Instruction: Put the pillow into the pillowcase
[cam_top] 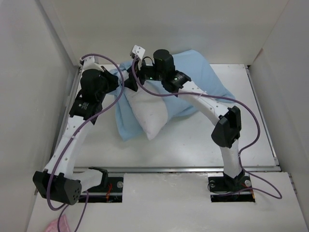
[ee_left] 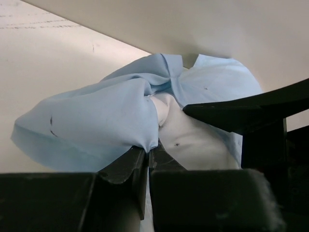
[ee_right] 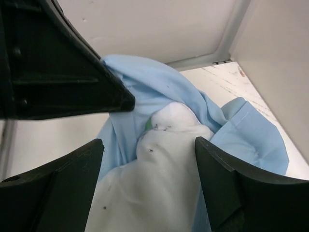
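The light blue pillowcase lies bunched at the back of the table. The white pillow sticks out of its opening toward the front, its far end inside the fabric. My left gripper is shut on the pillowcase's edge and holds it up beside the pillow. My right gripper is open, with its fingers on either side of the pillow's upper end, above it. Light blue fabric wraps behind the pillow.
White enclosure walls stand left, right and behind. The left gripper's body shows close by in the right wrist view. A metal rail runs along the table's front. A pink object lies at the near left corner.
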`<act>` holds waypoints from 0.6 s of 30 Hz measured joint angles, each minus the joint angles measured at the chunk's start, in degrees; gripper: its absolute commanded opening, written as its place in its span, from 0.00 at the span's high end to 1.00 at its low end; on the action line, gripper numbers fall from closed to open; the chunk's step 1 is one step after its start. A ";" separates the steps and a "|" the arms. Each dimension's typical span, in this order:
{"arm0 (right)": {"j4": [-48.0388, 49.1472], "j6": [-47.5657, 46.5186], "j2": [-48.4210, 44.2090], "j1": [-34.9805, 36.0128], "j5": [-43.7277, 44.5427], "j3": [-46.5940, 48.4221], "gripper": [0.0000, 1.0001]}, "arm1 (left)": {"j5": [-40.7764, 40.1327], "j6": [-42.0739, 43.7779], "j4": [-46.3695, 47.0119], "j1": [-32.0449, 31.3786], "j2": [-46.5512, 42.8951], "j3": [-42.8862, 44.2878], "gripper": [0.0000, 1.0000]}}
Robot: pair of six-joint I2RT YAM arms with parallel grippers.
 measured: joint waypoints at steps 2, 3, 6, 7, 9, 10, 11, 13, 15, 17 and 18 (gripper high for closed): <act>0.33 1.29 0.11 0.26 -0.35 0.02 0.17 | 0.61 -0.20 0.20 -0.07 -0.37 -1.11 1.00; 0.57 1.92 0.15 0.33 -0.79 0.02 0.18 | 0.85 -0.31 0.37 -0.07 -0.44 -1.68 1.00; 1.49 3.85 0.72 0.33 -2.84 1.27 0.29 | 1.20 -0.63 0.17 -0.07 -0.46 -2.86 1.00; 1.92 4.46 1.20 0.33 -3.61 2.34 0.34 | 1.22 -0.76 0.24 -0.07 -0.50 -3.19 1.00; 2.62 5.57 2.29 0.33 -5.03 4.66 0.35 | 1.29 -1.01 0.09 -0.07 -0.87 -3.65 1.00; 3.43 6.23 3.43 0.33 -5.68 6.62 0.39 | 1.31 -1.05 0.09 -0.07 -1.09 -3.76 1.00; 3.74 6.43 3.89 0.33 -5.81 7.21 0.39 | 1.36 -1.16 0.13 -0.07 -1.33 -3.78 1.00; 4.28 6.99 5.33 0.33 -5.88 8.98 0.40 | 1.38 -1.22 0.13 -0.07 -2.05 -3.78 1.00; 4.37 7.37 6.86 0.33 -5.79 9.97 0.40 | 1.38 -1.36 0.15 -0.09 -2.73 -3.78 1.00; 4.26 7.72 8.41 0.24 -5.40 10.54 0.41 | 0.76 -1.31 -0.72 0.02 -3.23 -3.85 1.00; 4.13 7.82 9.27 0.20 -4.87 10.97 0.43 | 0.22 -1.31 -0.96 0.28 -3.34 -3.91 1.00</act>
